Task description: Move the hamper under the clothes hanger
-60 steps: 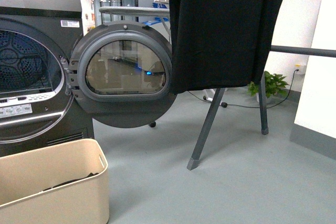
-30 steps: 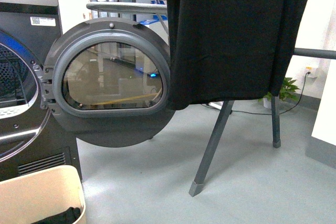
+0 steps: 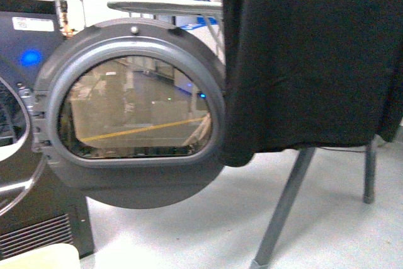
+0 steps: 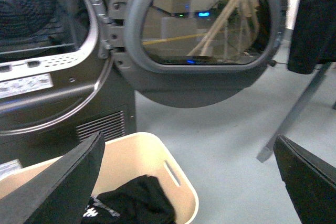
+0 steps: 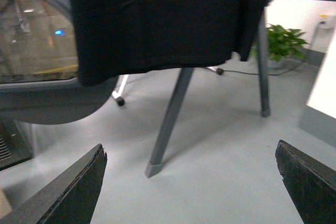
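approach step: left gripper (image 4: pixel 187 145) and right gripper (image 5: pixel 190 148) are hanging wide apart and empty, while the hamper (image 4: pixel 152 156) is sitting below the washer door (image 4: pixel 205 30), apart from the clothes hanger (image 5: pixel 170 119), so the next move is probably calling for gripping its rim.

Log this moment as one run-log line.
hamper: before washer, dark garment inside, not under clothes hanger | clothes hanger: black shirt hanging | washer door: open | left tool: open, empty | right tool: open, empty

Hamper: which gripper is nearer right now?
Left. Left gripper hovers open over the hamper; right gripper hangs over bare floor, facing the clothes hanger leg.
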`<state>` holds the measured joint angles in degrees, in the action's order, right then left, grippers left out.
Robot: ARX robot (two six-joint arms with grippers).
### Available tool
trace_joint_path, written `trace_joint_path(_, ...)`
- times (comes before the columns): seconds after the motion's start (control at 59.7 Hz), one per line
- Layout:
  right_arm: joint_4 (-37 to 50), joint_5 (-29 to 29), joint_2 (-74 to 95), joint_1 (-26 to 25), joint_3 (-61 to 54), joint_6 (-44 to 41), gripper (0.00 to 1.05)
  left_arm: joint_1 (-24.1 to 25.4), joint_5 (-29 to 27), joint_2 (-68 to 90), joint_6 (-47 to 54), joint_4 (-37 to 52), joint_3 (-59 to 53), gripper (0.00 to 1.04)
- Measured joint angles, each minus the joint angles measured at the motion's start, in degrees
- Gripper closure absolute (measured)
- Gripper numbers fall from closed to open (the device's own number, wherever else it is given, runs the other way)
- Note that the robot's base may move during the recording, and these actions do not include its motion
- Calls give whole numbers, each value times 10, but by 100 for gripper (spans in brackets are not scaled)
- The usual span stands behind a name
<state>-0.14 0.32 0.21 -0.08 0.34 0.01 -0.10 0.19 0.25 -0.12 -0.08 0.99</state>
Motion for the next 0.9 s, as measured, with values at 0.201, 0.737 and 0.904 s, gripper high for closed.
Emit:
trace_joint_path(0.201, 0, -4, 1, 0, 0, 0, 8, 0, -2, -2, 0, 0, 0, 7)
trace_joint_path(0.737, 0, -8, 1, 1, 0, 0, 8, 1, -6, -2, 0, 0, 0, 7)
trace_joint_path(0.904, 0, -3, 0, 0, 0, 0, 8, 1, -2, -2, 0, 0, 0, 7)
